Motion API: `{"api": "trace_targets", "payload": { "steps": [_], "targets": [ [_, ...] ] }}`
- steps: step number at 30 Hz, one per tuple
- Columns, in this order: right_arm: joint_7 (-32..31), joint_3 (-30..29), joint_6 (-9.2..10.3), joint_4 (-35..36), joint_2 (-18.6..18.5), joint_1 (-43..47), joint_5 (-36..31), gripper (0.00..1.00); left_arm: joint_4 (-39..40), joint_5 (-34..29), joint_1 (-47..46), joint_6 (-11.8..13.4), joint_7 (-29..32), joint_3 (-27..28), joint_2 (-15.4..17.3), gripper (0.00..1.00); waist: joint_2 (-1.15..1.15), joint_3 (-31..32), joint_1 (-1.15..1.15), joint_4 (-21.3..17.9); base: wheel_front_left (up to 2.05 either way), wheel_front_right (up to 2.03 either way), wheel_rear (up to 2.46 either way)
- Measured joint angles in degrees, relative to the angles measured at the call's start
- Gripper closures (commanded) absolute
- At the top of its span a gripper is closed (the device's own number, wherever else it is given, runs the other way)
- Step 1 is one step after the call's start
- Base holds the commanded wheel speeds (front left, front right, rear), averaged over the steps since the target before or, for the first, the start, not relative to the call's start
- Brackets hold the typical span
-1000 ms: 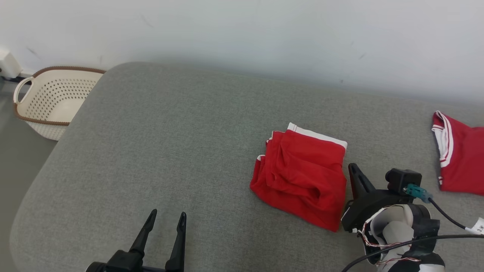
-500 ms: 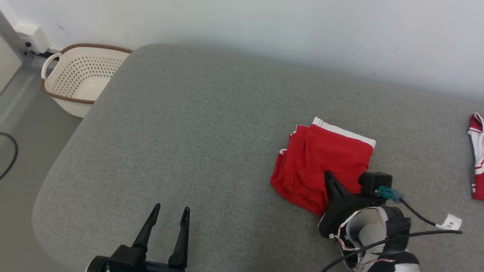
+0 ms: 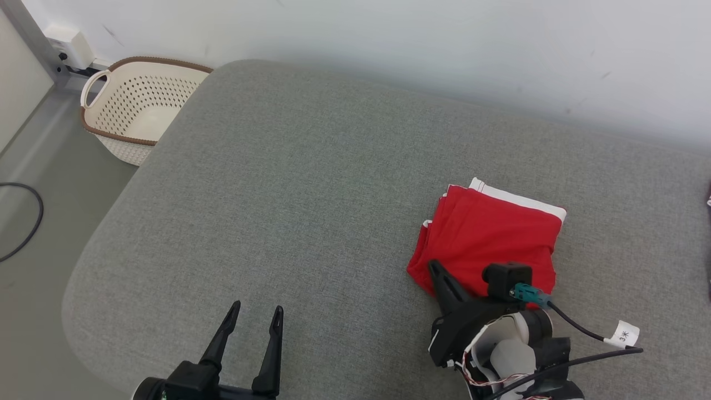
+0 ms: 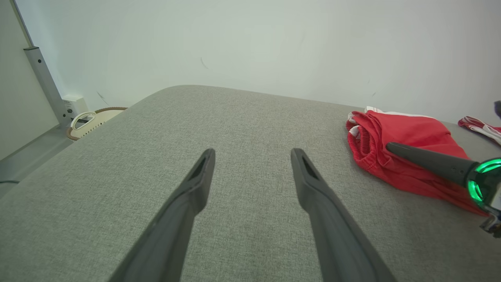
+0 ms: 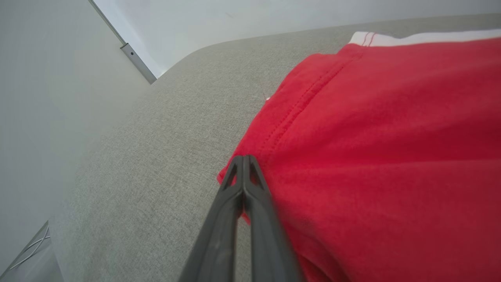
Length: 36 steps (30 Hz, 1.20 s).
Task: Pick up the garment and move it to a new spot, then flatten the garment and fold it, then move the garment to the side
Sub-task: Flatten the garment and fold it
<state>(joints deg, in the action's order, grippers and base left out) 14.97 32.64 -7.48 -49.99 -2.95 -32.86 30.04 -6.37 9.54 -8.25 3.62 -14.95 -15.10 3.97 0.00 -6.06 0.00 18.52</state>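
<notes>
In the head view the garment (image 3: 491, 239), a red piece of clothing with a white band on its far edge, lies folded in a compact rectangle on the grey cushion (image 3: 305, 194), at about 4 o'clock from the middle of the picture; the white band is toward 1 o'clock and the layered folded edges are toward 9 o'clock. The right gripper (image 3: 433, 265) comes up from 5 o'clock with its jaws pressed together, nothing visible between them; in the right wrist view its tips (image 5: 243, 158) are at the near left corner of the garment (image 5: 372, 137), on the red hem there; whether they press on the cloth I cannot tell. In the left wrist view the same dark finger (image 4: 391, 147) lies across the garment (image 4: 395, 133), and a green ring light (image 4: 479, 184) glows on its wrist. The left gripper (image 3: 253, 319) is at 7 o'clock near the bottom edge, well apart from the garment; its jaws are spread wide and hold nothing, above bare grey fabric (image 4: 250, 117). A cream perforated basket (image 3: 139, 111) with a brown rim stands on the floor at 10 o'clock, just beyond the cushion's rounded corner; a dark cable (image 3: 33, 222) lies on the floor at 9 o'clock. A second red and white garment (image 4: 479, 125) lies farther at 3 o'clock; a pale wall (image 3: 389, 39) runs behind the cushion at 12 o'clock.
</notes>
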Motion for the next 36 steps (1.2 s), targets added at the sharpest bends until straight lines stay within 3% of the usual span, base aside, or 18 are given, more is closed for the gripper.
{"api": "trace_targets", "payload": {
  "steps": [7, 14, 16, 18, 19, 28, 36],
  "targets": [
    [0.00, 2.44, 0.00, 1.58, 0.01, 0.43, 1.79, 1.00, -0.38, -0.01, 0.00, -0.01, 0.00, 0.35, -0.15, 0.00, 0.00, 0.67, 0.00, -0.20, 0.00, 0.00, 0.00],
    [0.00, -2.52, 0.00, 5.63, -0.26, 0.85, -0.42, 1.00, -0.07, -0.02, 1.13, 0.10, 0.00, 1.77, 0.02, 0.00, 0.00, 1.79, -0.01, -1.91, 0.00, 0.00, 0.00],
    [0.01, -4.66, 0.00, 7.58, -1.34, 1.80, -1.58, 0.56, 0.02, -0.02, 1.42, 0.10, 0.00, 1.94, 0.04, 0.00, 0.00, 2.18, -0.01, -2.56, 0.00, 0.00, 0.00],
    [0.00, -6.79, 0.00, 9.47, -2.91, 3.00, -2.97, 0.04, 0.25, -0.02, 1.58, 0.09, 0.00, 2.05, 0.04, 0.00, 0.00, 2.59, -0.01, -3.20, 0.00, 0.00, 0.00],
    [0.01, -7.91, 0.00, 10.37, -3.61, 3.62, -3.36, 0.00, 0.29, -0.02, 1.87, 0.10, 0.00, 2.08, 0.02, 0.00, 0.00, 2.80, 0.00, -3.49, 0.00, 0.00, 0.00],
    [0.00, -17.00, 0.00, 16.22, -7.65, 9.42, -6.75, 0.00, 0.97, -0.09, 3.50, 0.34, 0.00, 3.30, 0.27, 0.00, 0.00, 4.16, -0.01, -6.04, 0.00, 0.00, 0.00],
    [0.01, -23.04, 0.00, 19.62, -7.97, 15.47, -8.76, 0.00, 1.52, -0.09, 4.83, 0.53, 0.00, 4.19, 0.55, 0.00, 0.00, 5.18, -0.01, -8.14, 0.00, 0.00, 0.00]
  ]
}}
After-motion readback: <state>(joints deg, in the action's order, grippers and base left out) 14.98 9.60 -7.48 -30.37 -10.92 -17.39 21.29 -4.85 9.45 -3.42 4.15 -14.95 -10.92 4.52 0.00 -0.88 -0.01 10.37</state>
